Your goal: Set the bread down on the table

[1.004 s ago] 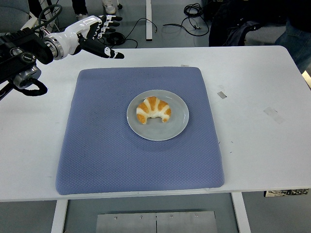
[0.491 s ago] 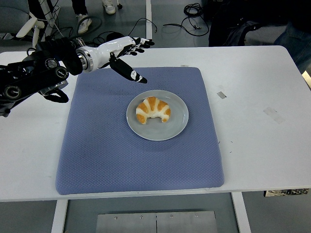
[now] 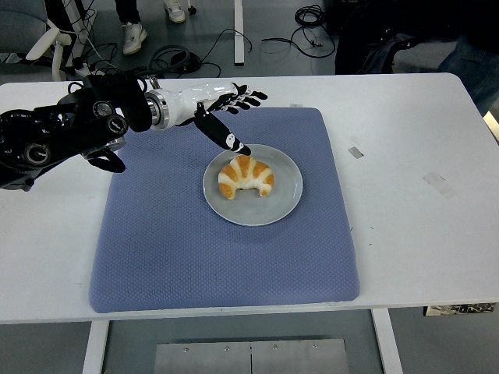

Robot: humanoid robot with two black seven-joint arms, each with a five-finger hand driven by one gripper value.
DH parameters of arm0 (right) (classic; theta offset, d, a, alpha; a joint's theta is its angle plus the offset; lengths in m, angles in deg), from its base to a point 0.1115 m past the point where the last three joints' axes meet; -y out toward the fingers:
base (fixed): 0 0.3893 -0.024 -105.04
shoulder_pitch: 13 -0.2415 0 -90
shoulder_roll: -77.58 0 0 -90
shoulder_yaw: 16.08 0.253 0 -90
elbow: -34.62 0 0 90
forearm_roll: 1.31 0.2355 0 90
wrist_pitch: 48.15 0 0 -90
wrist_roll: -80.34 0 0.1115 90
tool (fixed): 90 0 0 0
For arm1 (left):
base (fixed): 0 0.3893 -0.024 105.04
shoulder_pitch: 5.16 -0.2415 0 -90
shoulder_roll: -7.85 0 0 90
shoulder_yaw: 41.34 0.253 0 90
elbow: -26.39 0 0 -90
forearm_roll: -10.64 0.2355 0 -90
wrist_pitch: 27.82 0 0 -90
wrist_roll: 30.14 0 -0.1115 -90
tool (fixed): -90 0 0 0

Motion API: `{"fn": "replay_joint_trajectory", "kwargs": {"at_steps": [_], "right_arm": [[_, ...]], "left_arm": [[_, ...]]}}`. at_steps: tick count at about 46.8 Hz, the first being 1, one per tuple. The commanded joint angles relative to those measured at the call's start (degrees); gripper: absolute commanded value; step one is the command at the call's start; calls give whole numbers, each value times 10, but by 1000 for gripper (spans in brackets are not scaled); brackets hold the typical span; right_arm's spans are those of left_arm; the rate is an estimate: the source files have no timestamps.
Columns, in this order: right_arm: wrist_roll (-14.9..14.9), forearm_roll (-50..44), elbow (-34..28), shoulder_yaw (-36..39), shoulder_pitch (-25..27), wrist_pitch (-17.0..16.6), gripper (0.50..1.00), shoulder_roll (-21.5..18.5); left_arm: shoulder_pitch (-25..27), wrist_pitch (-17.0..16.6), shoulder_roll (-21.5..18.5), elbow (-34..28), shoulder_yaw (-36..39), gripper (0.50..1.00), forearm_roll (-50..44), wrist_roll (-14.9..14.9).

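Note:
A croissant-shaped bread (image 3: 245, 177) lies on a grey plate (image 3: 285, 192) in the middle of a blue mat (image 3: 195, 249) on the white table (image 3: 413, 210). My left hand (image 3: 234, 117) reaches in from the left, above the plate's far-left rim. Its fingers are spread and hold nothing; the thumb tip (image 3: 243, 149) hangs just over the plate's edge, a little short of the bread. The right arm is out of view.
Bits of grey tape (image 3: 355, 151) lie on the table right of the mat. Cables and chair legs are on the floor beyond the far edge. A person's dark clothing shows at the top right.
My left arm has swung in from the far left corner to the right and nearer, bringing the open hand over the mat to the plate's rim. The bread has not moved.

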Motion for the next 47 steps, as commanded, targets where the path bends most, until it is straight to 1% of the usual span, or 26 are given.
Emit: {"fn": "replay_joint_trajectory", "kwargs": {"at_steps": [1, 6, 12, 17, 28, 35, 43, 47], "right_arm": [[0, 0, 0, 0, 0, 0, 1000, 0], [0, 0, 0, 0, 0, 0, 1000, 0], [0, 0, 0, 0, 0, 0, 1000, 0], [0, 0, 0, 0, 0, 0, 1000, 0], [0, 0, 0, 0, 0, 0, 1000, 0], [0, 0, 0, 0, 0, 0, 1000, 0], [0, 0, 0, 0, 0, 0, 1000, 0], [0, 0, 0, 0, 0, 0, 1000, 0]], "left_arm": [[2, 17, -5, -3, 0, 884, 1, 3], [3, 32, -10, -4, 2, 874, 1, 6], [9, 31, -13, -7, 37, 858, 6, 5], [9, 30, -12, -7, 41, 849, 7, 5], [6, 20, -3, -6, 42, 848, 19, 5], [3, -1, 6, -6, 45, 845, 51, 5], [2, -3, 6, -7, 45, 845, 73, 5], [2, -4, 7, -7, 45, 854, 88, 5]]}}
